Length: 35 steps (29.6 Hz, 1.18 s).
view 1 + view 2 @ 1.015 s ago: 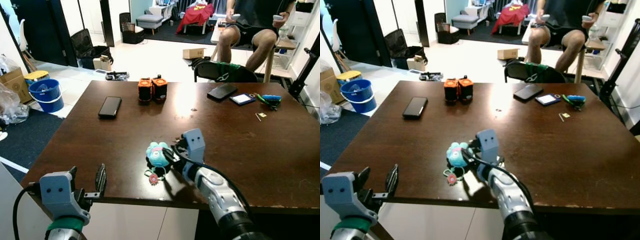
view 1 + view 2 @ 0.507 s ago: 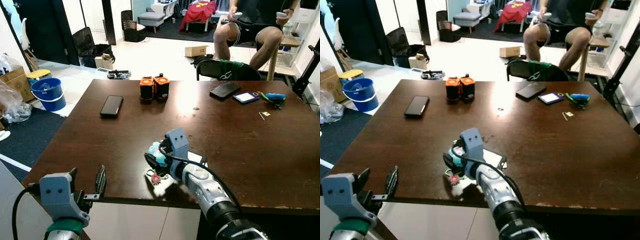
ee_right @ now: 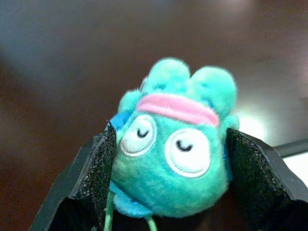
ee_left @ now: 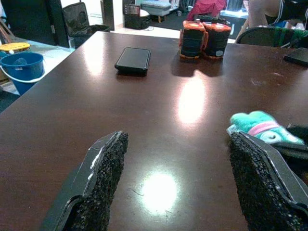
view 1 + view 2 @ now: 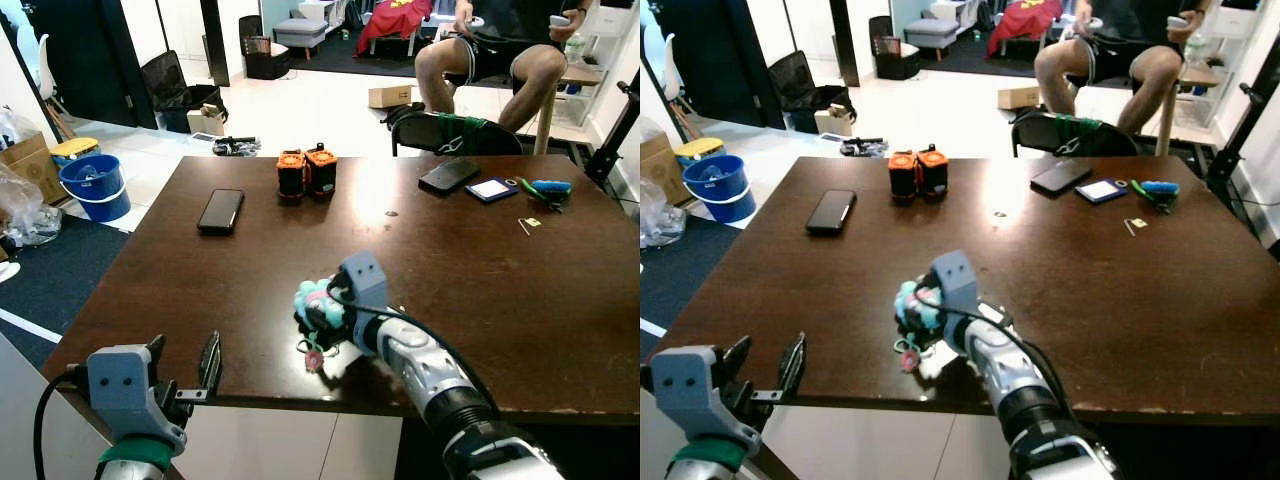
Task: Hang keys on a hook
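Note:
The keys hang from a teal plush keychain [image 5: 316, 300] with a pink band, near the front middle of the dark wooden table [image 5: 500, 290]. Its ring and red charm [image 5: 312, 357] trail below it toward the table's front edge. My right gripper [image 5: 318, 305] is open around the plush. In the right wrist view both black pads [image 3: 98, 168] stand wide apart on either side of the plush [image 3: 175, 144]. I cannot tell whether it is clear of the tabletop. My left gripper [image 5: 183, 358] is open at the front left edge, its fingers [image 4: 103, 178] wide apart with nothing between them.
A black phone [image 5: 220, 211] lies at the left and two orange-black cylinders [image 5: 306, 173] stand at the back middle. Another phone [image 5: 447, 175], a blue card [image 5: 491, 188] and a blue-green tool [image 5: 545, 188] lie at the back right. A person [image 5: 490, 50] sits beyond the table.
My right gripper has come in from the right of the plush and put its open fingers around it. The camera has shifted a little. The left gripper stays put.

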{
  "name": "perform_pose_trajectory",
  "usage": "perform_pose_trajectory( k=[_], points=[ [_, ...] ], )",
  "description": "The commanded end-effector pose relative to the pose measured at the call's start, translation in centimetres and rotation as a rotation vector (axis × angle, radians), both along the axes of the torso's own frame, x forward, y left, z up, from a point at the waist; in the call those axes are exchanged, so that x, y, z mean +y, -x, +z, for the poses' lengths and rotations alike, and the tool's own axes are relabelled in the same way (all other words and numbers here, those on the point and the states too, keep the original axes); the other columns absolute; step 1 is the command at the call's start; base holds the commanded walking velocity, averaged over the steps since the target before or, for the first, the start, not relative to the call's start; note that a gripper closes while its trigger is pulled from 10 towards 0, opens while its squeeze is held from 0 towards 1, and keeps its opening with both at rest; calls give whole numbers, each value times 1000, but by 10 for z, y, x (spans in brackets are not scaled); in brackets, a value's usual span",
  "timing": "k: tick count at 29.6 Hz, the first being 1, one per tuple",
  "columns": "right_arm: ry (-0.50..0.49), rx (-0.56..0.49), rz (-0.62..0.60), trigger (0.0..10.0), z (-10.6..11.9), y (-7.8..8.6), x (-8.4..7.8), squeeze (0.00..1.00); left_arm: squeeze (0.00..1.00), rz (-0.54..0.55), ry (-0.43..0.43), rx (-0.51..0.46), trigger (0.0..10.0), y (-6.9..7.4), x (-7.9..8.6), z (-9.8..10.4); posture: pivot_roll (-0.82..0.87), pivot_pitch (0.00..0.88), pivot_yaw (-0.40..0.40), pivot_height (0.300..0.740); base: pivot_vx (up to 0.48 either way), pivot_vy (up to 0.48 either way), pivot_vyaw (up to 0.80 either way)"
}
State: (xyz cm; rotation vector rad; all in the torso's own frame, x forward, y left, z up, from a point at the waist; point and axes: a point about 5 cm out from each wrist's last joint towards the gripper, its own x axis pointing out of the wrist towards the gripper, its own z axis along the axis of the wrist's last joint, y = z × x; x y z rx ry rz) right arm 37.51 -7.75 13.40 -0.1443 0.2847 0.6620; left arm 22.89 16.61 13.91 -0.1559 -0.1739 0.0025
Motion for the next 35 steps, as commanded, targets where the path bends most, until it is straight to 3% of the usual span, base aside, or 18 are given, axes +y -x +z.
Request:
perform_pose_trajectory(
  k=[1, 17, 18, 19, 20, 22, 29, 33, 35],
  points=[
    [30, 52, 36, 10000, -14, 7, 3, 1000, 0, -4, 3, 21, 10000, 3, 1, -3, -177, 93, 122, 740, 0, 0, 0],
    [60, 95, 160, 10000, -25, 20, 16, 1000, 0, -26, 2, 23, 10000, -1, -1, -3, -185, 96, 135, 740, 0, 0, 0],
    [63, 95, 168, 10000, -26, 21, 17, 698, 0, -27, 2, 23, 10000, -1, -1, -3, -185, 96, 135, 740, 0, 0, 0],
    [63, 95, 168, 10000, -26, 21, 17, 698, 0, -27, 2, 23, 10000, -1, -1, -3, -185, 96, 135, 740, 0, 0, 0],
    [33, 67, 181, 10000, -21, 21, 20, 0, 0, -27, 1, 25, 10000, -1, -1, -3, -181, 93, 135, 740, 0, 0, 0],
    [-49, 31, 191, 10000, -10, 19, 24, 0, 0, -27, -1, 28, 10000, 0, 0, -4, -183, 91, 134, 740, 0, 0, 0],
    [-99, -3, 237, 10000, -1, 20, 31, 0, 0, -29, -1, 27, 10000, 0, 0, -4, -183, 86, 132, 740, 0, 0, 0],
    [-137, -38, 399, 10000, 8, 33, 44, 0, 0, -38, -3, 21, 10000, 0, -1, -3, -184, 77, 134, 740, 0, 0, 0],
    [-138, -41, 418, 10000, 9, 35, 46, 0, 0, -41, -3, 19, 10000, 0, -1, -3, -185, 69, 133, 740, 0, 0, 0]
  ],
)
